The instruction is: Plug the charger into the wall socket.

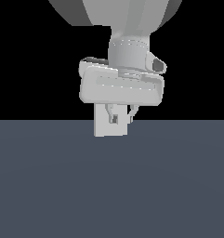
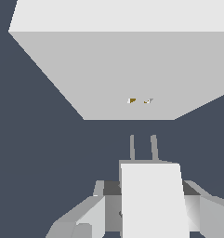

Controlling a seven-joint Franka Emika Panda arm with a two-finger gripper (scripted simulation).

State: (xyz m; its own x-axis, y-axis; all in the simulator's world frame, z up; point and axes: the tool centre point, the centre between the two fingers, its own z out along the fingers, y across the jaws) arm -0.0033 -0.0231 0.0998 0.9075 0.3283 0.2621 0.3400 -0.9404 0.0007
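Gripper (image 2: 148, 211) pinched the charger (image 2: 150, 200) by its side faces, prongs (image 2: 142, 148) pointing at the wall socket (image 2: 108, 69), near but apart from its holes (image 2: 140, 100). Charger looked rigid, light, smooth-sided; probably slip-prone, so grip mid-body.

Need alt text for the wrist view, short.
The charger, held in the gripper, points its two prongs at the wall socket, a gap still between them. The socket's two holes sit roughly in line with the prongs, over dark floor.
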